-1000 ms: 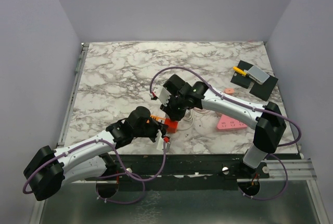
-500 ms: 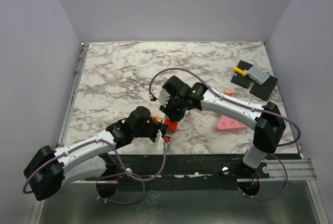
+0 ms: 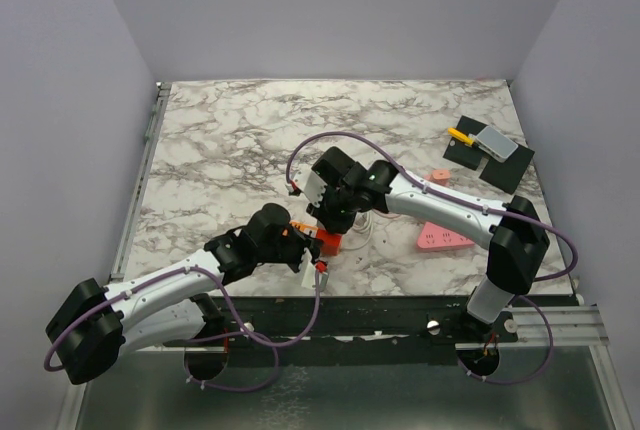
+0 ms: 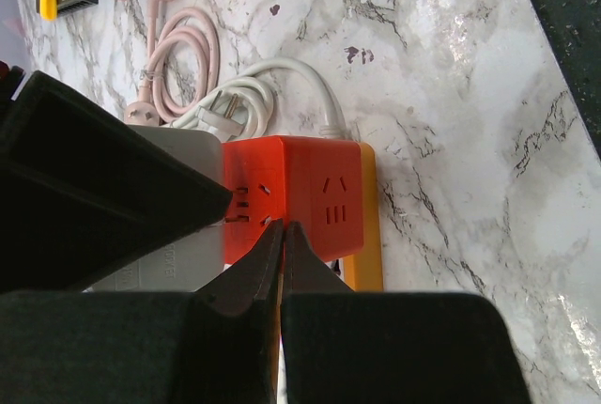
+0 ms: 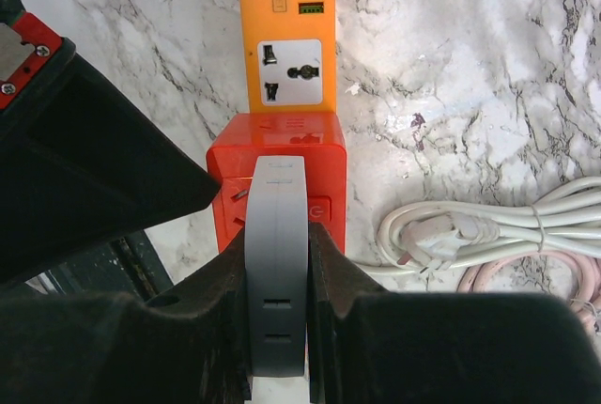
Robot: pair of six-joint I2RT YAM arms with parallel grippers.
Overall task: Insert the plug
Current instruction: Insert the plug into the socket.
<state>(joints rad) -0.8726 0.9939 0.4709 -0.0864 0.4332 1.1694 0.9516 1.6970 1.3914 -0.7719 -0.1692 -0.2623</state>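
Between the right gripper's fingers sits the flat grey plastic plug, clamped on both of its broad sides, so that hand is definitely grasping it. Just past the fingertips, the plug's far end lies over the top of the orange plastic cube socket. From the left wrist view the plug looks butted right up against the cube's side face, next to a set of slots. I can't tell whether the prongs are actually in.

Beyond the cube, straight ahead of the right fingers, the yellow plastic power strip runs away with its sockets facing up. Off to the right of those fingers there's a bundled white cable, with a coiled pink cable just beside it.

The left gripper has its fingers clenched tight with nothing between them. The closed tips sit right at the cube's near edge, with the strip's yellow side just to their right. They look like they're touching the cube, but I can't say how firmly.

From the top camera both grippers crowd around the cube near the front of the white marble table, one coming in from each side.
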